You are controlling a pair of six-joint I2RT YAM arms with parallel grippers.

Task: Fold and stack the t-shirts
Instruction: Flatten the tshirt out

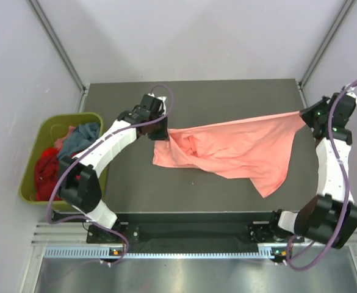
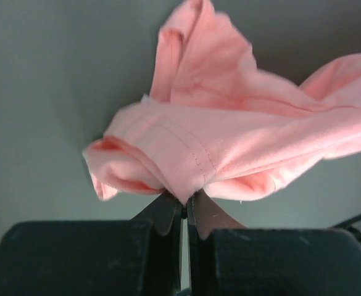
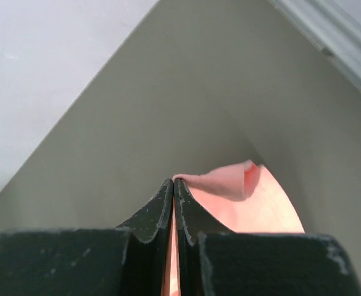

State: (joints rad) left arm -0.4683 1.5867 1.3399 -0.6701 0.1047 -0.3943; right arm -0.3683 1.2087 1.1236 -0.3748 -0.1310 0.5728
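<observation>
Both pairs of jaws pinch the salmon-pink t-shirt [image 1: 239,146] at opposite ends; keeping it taut while lowering should spread it flat

This looks like a robotics lab test cell. A bare dark surface [image 1: 227,97] is closed in by plain pale walls [image 1: 19,73], with aluminium frame struts [image 1: 57,43] rising from its far corners. A metal mounting rail [image 1: 190,232] along its near edge carries a left arm [image 1: 105,146] and a right arm [image 1: 328,165]. Left of the surface, an olive-green bin [image 1: 27,183] holds loose t-shirts [image 1: 44,171].
</observation>
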